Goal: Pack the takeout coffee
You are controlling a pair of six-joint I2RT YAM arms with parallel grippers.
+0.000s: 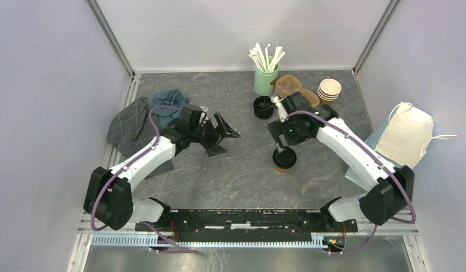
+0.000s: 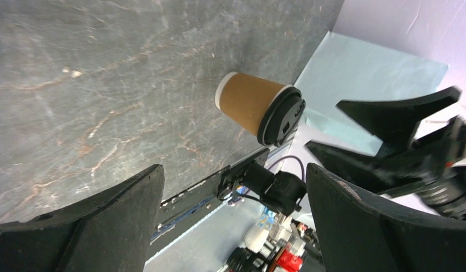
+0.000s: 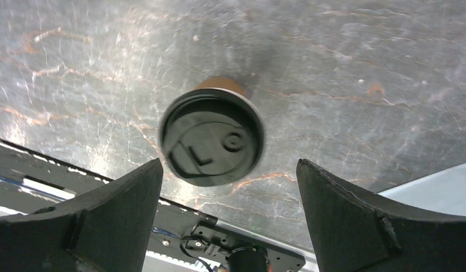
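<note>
The step in hand looks like the pick-up of one lidded coffee cup [image 1: 284, 160], with packing not yet begun. It stands upright on the bare surface [image 1: 242, 175], right of the middle and a little toward the near edge. It is the only lidded cup in view.

The right tool [image 3: 229, 165] hangs directly above it with both fingers spread wide. In the right wrist view the black lid [image 3: 211, 139] sits between the two fingers [image 3: 355, 221], slightly nearer the left one and touching neither. There is open air between tool and cup, and nothing is gripped.

The left tool [image 1: 226, 141] is also spread and empty. It is left of the middle of the surface, well apart from the cup and pointing toward it.

The next move probably calls for a straight drop. The fingers should pass the lid's rim and close on the paper wall below it, gently enough not to crush the cup or pop the lid. The cup should then be lifted level.

A cream bag [image 1: 409, 133] lies at the right edge. It seems the likely place to pack, though I cannot tell whether its mouth is open.
</note>
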